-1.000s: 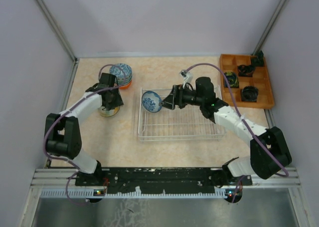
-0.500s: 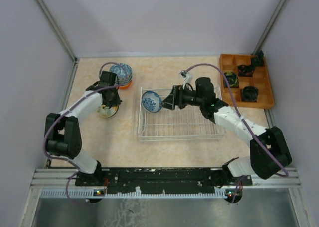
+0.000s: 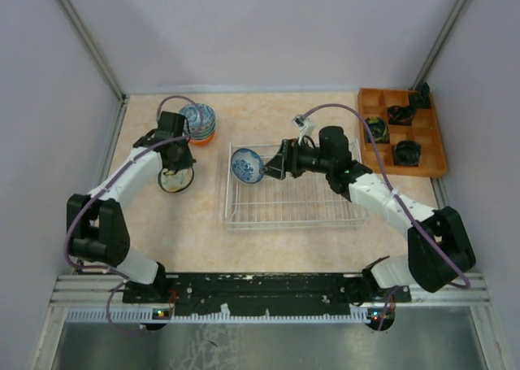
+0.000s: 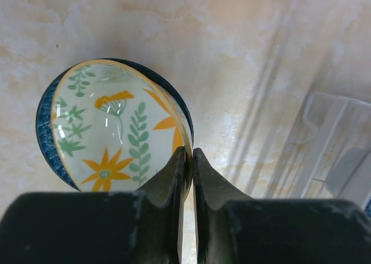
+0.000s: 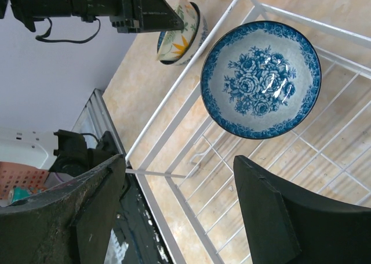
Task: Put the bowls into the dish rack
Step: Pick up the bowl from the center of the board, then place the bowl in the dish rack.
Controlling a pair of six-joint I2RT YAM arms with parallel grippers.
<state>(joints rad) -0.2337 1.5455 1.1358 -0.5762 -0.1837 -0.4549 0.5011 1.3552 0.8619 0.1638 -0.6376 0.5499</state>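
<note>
Since the earlier frame the left arm (image 3: 122, 175) has swung its elbow outward toward the left edge of the top view. Its pincer has closed down, while the right arm looks unchanged.

The tabletop (image 3: 195, 224) carries the dish rack (image 3: 292, 217) in the middle of the frame. An orange tray (image 3: 444, 168) with black items (not part of the task) is at the upper right. A stack of bowls (image 3: 197, 119) waits at the upper left, well apart from the rack.

Just below that stack, the flower bowl (image 4: 116, 136) sits tilted in a dark blue bowl (image 4: 46, 119), which it seems to be nested in. The left pincer (image 4: 188, 159) is clenched on its near rim, one finger inside and one outside. I judge this is a thin-edge grip chosen so that only the top bowl comes out.

The blue rose bowl (image 5: 261, 78) stands on its edge at the left end of the rack, showing its inside. That position saves room for the other bowls. The right pincer (image 5: 179, 159) is spread wide just beside it. The bowl seems released, since neither finger touches it.
</note>
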